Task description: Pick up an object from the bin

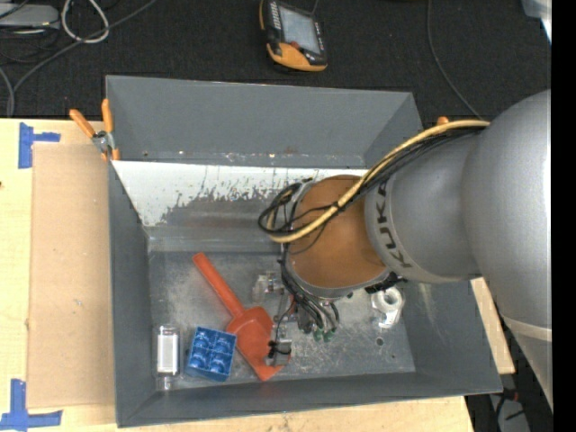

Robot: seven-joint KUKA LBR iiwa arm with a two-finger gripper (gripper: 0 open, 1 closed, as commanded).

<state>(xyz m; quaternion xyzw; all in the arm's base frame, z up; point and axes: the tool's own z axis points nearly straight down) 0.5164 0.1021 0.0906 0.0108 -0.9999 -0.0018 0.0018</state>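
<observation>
My gripper hangs below the arm's orange cover, low over the bin's front middle. Its tip is at the right edge of the bowl of an orange plastic scoop; whether it touches the bowl I cannot tell. The scoop lies flat on the bin floor with its handle pointing up and to the left. A blue studded block lies just left of the scoop's bowl. Left of the block stands a small clear box.
A white and silver fitting lies on the floor at the right, partly under the arm. A small metal piece lies beside the scoop's handle. The arm and its cover hide the floor behind the gripper.
</observation>
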